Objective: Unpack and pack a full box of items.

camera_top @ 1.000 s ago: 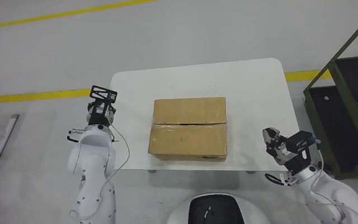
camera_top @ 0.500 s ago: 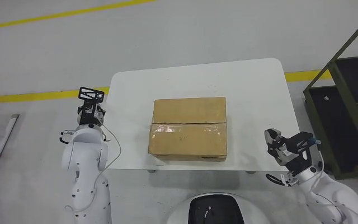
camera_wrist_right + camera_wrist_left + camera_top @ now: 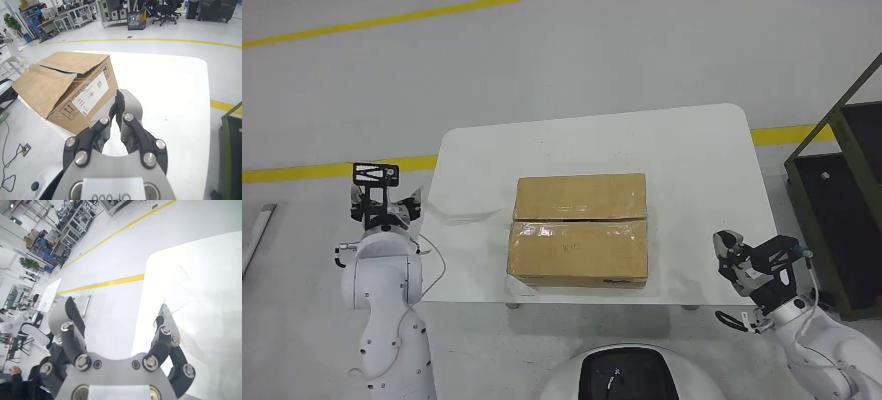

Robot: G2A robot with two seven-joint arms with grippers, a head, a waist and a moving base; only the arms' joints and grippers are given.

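Beside yellow floor lines (image 3: 312,172), the table (image 3: 692,150) bears the box (image 3: 580,230); left jaws wide, right jaws closed

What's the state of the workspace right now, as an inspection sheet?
Surface: white table, rounded corners.
Job's things: cardboard box mid-table, flaps down, seam split.
Clutter: clear tape strip clinging to the left hand.
Hands: left hand open, off the table's left edge; right hand shut, by its near right corner.
Cables: black cable to a floor socket.
Surroundings: yellow floor lines; green rack.
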